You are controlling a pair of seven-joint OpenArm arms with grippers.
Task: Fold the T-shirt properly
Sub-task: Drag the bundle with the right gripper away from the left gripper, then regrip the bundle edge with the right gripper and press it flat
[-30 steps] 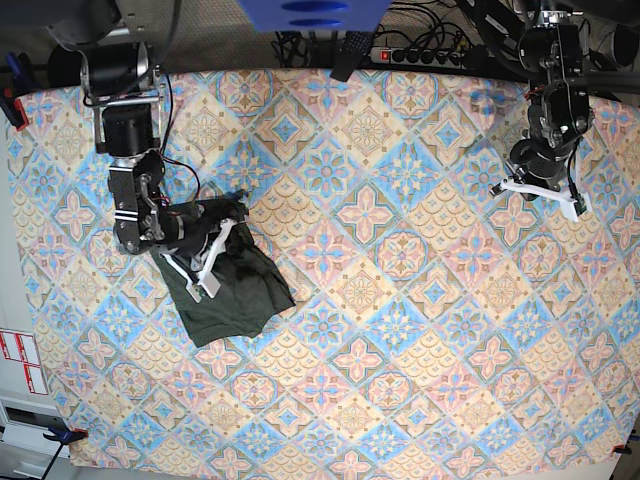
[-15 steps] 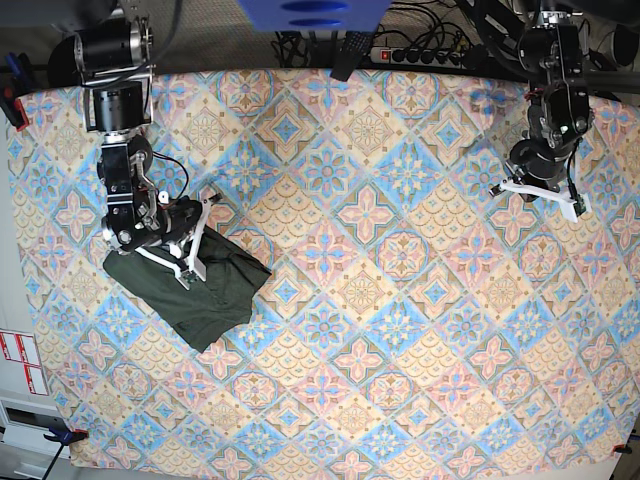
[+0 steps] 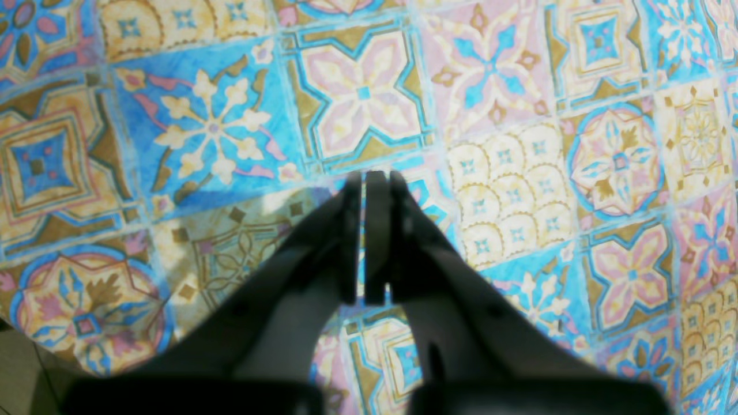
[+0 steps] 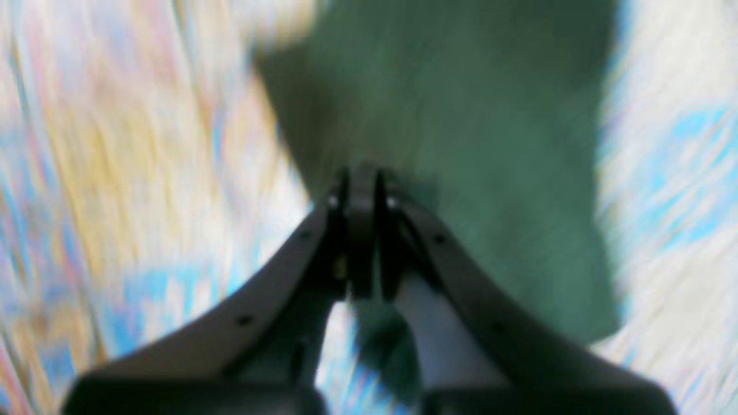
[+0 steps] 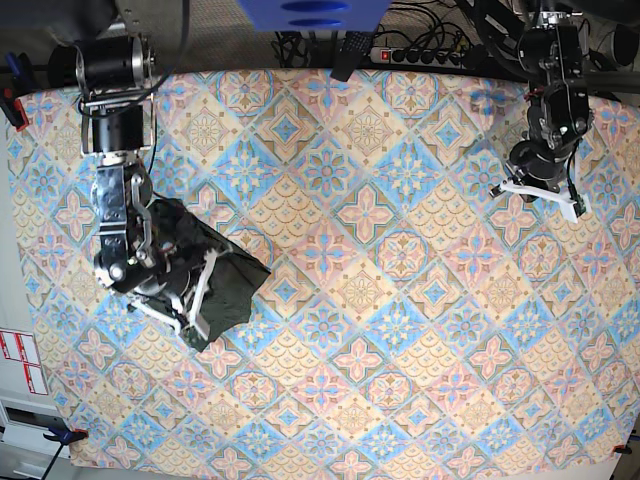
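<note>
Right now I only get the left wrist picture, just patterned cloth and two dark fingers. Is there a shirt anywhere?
Observer: Yes. A dark green T-shirt lies bunched on the tablecloth, at the side of the table away from your arm.
Operator: Is anything touching it?
Observer: The right gripper is over it; from the base view its white fingers are raised above the table.
Operator: Is it holding the shirt?
Observer: Its jaws are shut, but the right wrist picture is too blurred to show fabric pinched between them.
Operator: And my own gripper?
Observer: The left gripper is shut on nothing, above bare cloth.
</note>
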